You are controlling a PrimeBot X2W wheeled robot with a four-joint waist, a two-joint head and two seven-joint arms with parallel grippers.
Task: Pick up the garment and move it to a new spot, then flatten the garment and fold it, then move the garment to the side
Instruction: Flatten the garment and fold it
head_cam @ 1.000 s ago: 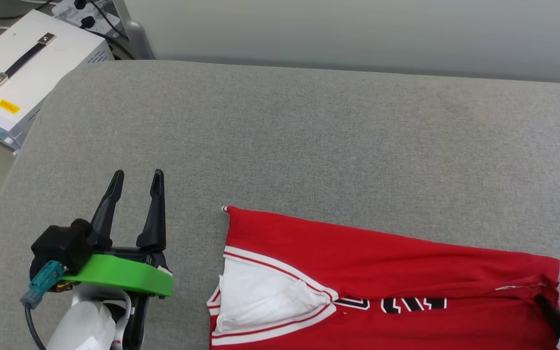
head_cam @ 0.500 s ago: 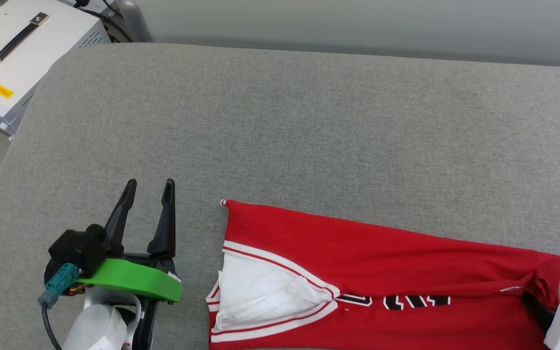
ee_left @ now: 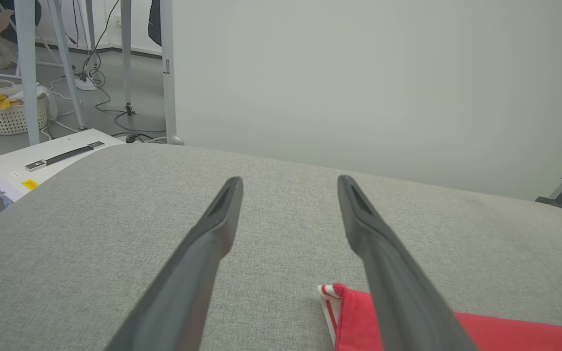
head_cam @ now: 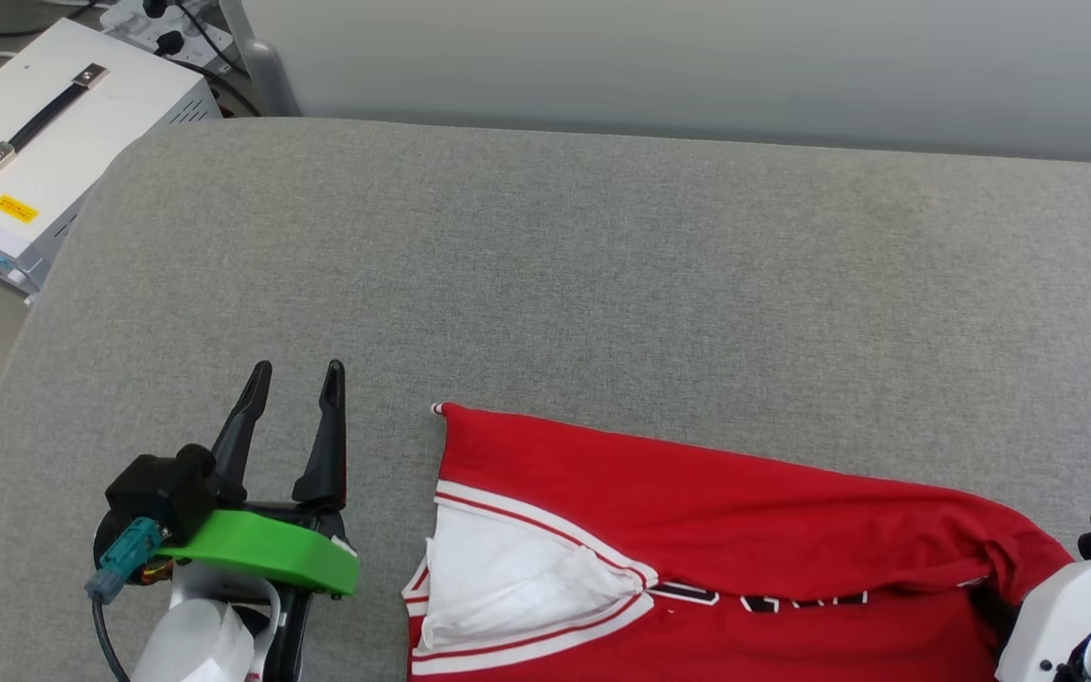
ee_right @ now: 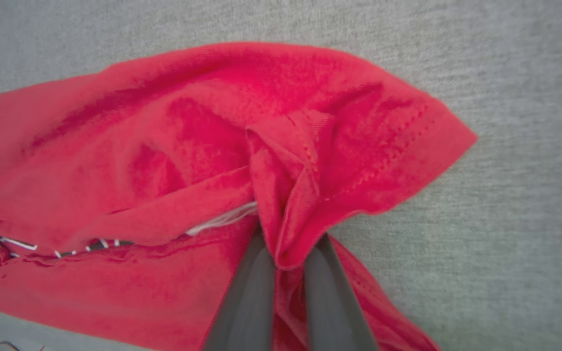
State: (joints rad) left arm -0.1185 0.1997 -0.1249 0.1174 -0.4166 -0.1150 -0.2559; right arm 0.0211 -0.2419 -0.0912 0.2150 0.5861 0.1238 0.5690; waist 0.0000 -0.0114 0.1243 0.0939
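A grey padded surface (head_cam: 602,284) fills the work area, and its far edge meets a plain pale wall (head_cam: 697,57). Off its far left corner sits a white box (head_cam: 81,142) with a black handle (head_cam: 44,118). In the left wrist view, metal stand legs (ee_left: 125,53), loose cables (ee_left: 98,95) and a pale basket (ee_left: 10,109) are on the floor (ee_left: 139,105) beyond the box. The red shirt (head_cam: 697,493) lies on the near right part of the surface, folded lengthwise, with a white sleeve (head_cam: 508,578) edged in striped trim at its left end. The left gripper (head_cam: 298,366) is just left of the shirt and apart from it, its fingers spread with nothing between them. The right gripper (ee_right: 291,243) pinches a bunched fold at the shirt's right end. Its fingers are pressed onto the red cloth, which rises in a peak.

The shirt's near edge is cut off by the bottom of the head view. The black lettering (head_cam: 792,599) peeks out as thin slivers under an overlapping fold. In the head view the right gripper's fingers are hidden behind the cloth and the arm's white housing (head_cam: 1066,606).

A second ago the shirt's right corner lay flat and square. It is now drawn inward and humped, covering more of the lettering, while the far left corner lies in the same place. The left gripper sits slightly nearer the shirt and the robot.
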